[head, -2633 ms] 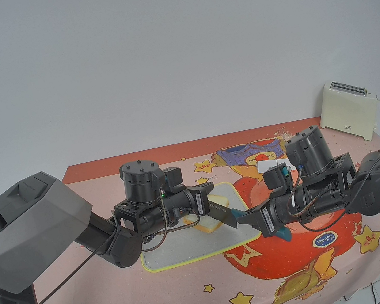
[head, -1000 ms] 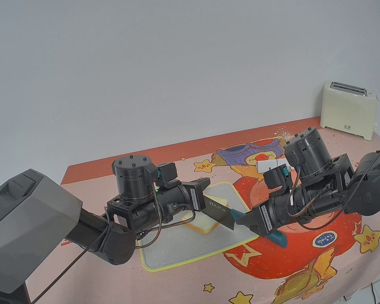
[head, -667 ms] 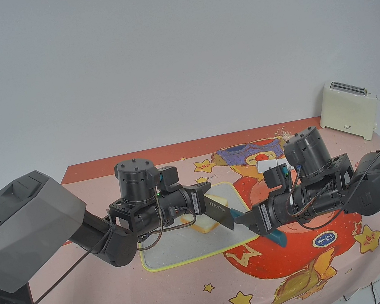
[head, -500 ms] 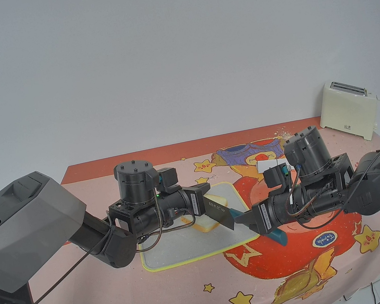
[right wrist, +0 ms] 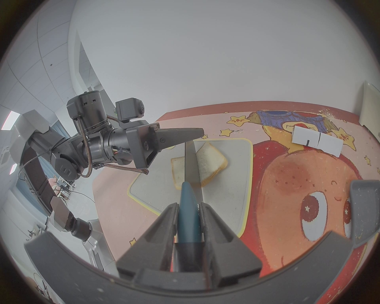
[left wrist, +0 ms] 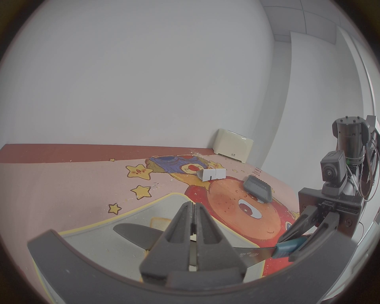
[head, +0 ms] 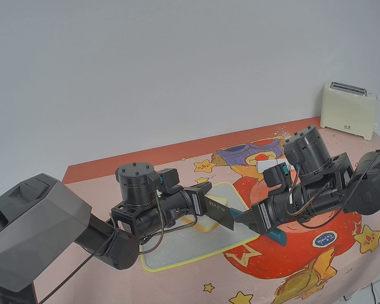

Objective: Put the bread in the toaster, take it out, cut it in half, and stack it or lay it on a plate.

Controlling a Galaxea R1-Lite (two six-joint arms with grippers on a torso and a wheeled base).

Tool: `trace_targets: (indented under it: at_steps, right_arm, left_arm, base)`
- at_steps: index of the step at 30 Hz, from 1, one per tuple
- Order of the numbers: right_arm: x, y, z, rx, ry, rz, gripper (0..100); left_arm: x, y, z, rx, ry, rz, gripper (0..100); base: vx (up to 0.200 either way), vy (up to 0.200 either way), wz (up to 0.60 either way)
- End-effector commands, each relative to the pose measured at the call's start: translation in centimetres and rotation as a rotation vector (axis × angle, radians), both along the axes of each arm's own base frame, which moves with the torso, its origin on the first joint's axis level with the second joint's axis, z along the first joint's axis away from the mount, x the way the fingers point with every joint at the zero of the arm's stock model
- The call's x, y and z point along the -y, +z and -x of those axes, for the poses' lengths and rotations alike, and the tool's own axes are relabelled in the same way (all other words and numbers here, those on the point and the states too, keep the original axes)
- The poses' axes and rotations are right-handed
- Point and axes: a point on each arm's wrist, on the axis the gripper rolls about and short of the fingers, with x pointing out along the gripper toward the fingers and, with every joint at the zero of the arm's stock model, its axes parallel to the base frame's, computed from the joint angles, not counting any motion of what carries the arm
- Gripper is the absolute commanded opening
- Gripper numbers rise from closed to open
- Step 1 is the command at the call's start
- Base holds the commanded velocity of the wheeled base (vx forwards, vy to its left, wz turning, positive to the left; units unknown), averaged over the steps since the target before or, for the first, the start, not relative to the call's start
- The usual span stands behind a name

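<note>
clamped in the right fingers [right wrist: 158, 233], the teal handle of the knife [right wrist: 189, 198], blade set across the bread [right wrist: 211, 162] and pointing toward 10 o'clock in the head view. pressed together on nothing, the left fingers [left wrist: 180, 229], just by the blade's far end, contact unclear. under the bread, a cutting board [head: 186, 248] on the bench [head: 128, 302]. well apart at 2 o'clock, the toaster [head: 348, 109].

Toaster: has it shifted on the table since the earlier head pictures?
No. The toaster stands at the same far right corner of the table as before, its slots facing up.
</note>
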Motion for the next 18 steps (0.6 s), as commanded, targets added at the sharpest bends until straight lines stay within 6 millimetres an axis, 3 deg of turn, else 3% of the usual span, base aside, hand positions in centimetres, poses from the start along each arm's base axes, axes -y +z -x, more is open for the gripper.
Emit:
trace_targets:
  at_steps: [1,11,18]
  right_arm:
    - [0.06,-0.5,0.06,-0.014,-0.001,0.013,0]
    - [0.33,-1.05,0.42,-0.032,-0.002,0.028,0]
    - [0.16,-0.21,0.19,-0.008,-0.004,0.007,0]
  left_arm:
    - [-0.1,0.69,0.11,0.014,0.001,0.009,0]
    - [-0.07,0.54,0.05,0.011,0.001,0.007,0]
    - [-0.1,-0.19,-0.03,-0.005,0.003,-0.002,0]
  base:
    - [0.0,0.0,0.0]
    - [0.0,0.0,0.0]
    - [0.0,0.0,0.0]
